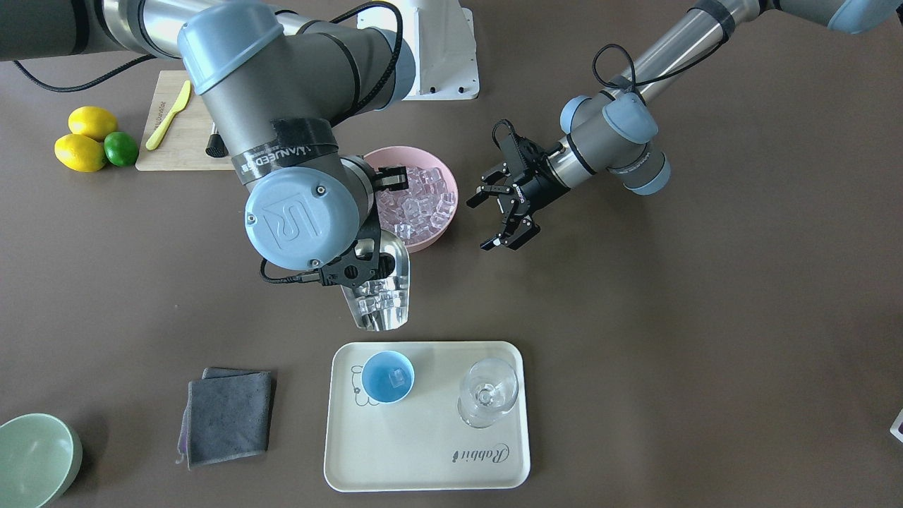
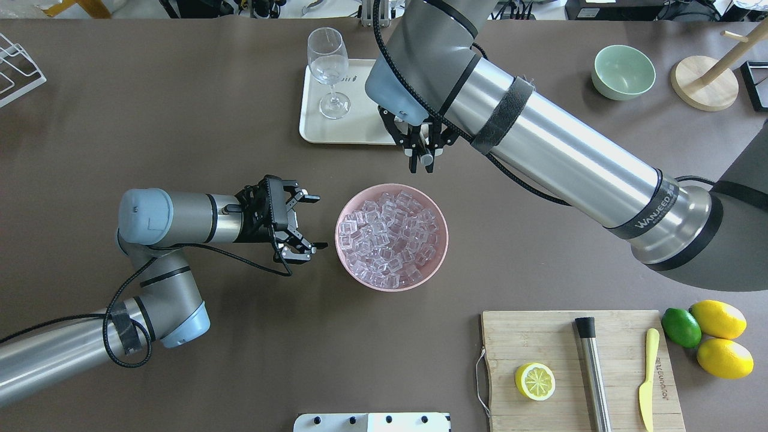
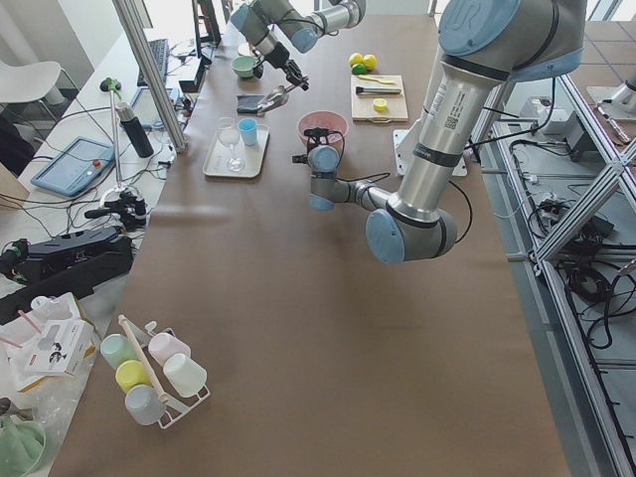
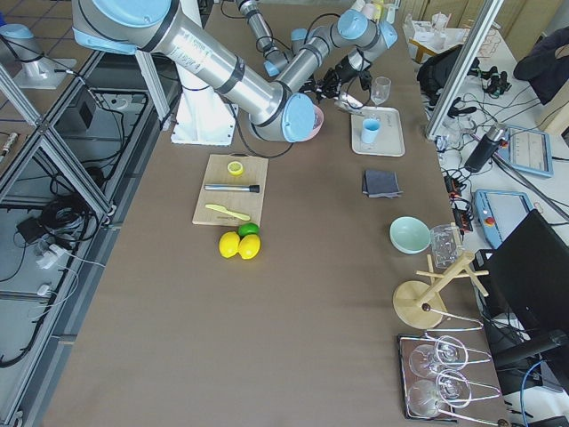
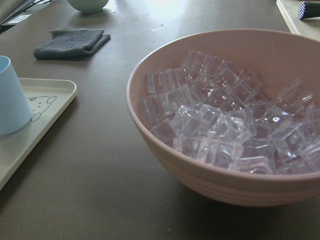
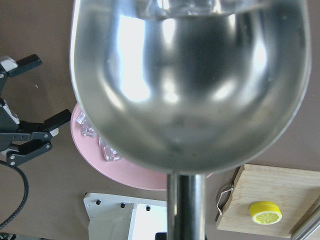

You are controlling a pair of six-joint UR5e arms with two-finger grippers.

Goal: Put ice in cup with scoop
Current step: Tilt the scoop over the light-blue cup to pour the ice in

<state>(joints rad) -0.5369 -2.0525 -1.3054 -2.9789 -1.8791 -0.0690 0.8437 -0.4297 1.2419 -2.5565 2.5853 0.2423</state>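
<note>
My right gripper (image 1: 363,267) is shut on the rod handle of the steel scoop (image 1: 381,296). It holds the scoop tilted, open side up, just above the table between the pink bowl (image 1: 451,185) and the tray (image 1: 423,458). Several ice cubes (image 1: 379,302) lie in the scoop. The scoop's trough (image 6: 185,90) fills the right wrist view. The light-blue cup (image 1: 387,377) stands on the tray just beyond the scoop's mouth, with one cube in it. My left gripper (image 1: 481,223) is open and empty beside the pink bowl, which is full of ice (image 2: 390,237).
A clear stemmed glass (image 1: 488,391) stands on the tray beside the cup. A grey cloth (image 1: 229,416) and a pale green bowl (image 1: 35,458) lie beyond. A cutting board (image 2: 576,366) with a lemon half, a steel cylinder and a knife sits near the robot.
</note>
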